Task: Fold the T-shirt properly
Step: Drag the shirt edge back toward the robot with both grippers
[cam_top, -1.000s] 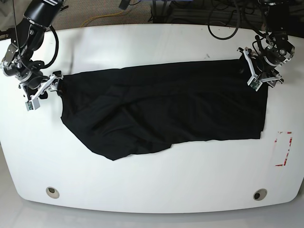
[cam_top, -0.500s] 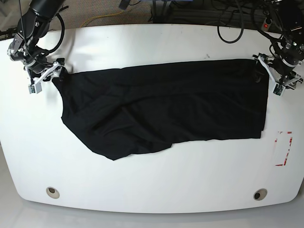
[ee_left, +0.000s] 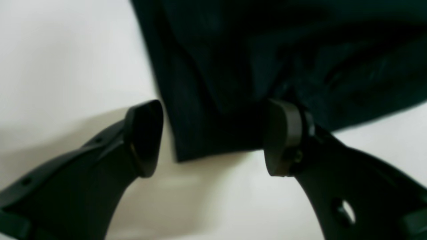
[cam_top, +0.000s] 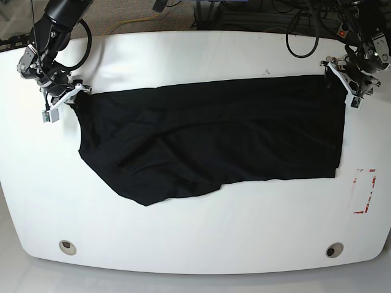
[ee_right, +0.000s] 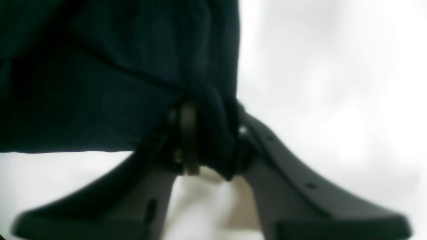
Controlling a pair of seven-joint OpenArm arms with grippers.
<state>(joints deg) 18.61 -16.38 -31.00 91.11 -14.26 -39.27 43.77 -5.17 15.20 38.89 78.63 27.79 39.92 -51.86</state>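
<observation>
T-shirt (cam_top: 211, 137): black, plain, no readable print; lay spread across the white table (cam_top: 195, 244), centre.
Right gripper (cam_top: 61, 101): at the shirt's 10 o'clock corner, clenched on a bunch of fabric.
Left gripper (cam_top: 348, 85): at the 2 o'clock corner, jaws spread, the shirt's edge between them, ungripped.
Red-and-white marking (cam_top: 365, 190): at 4 o'clock, illegible.

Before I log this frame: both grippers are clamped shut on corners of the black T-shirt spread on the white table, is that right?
Not quite. Only the right gripper is shut on the T-shirt; the left wrist view shows the left gripper open, the shirt's corner lying between its fingers. The rest holds.
</observation>
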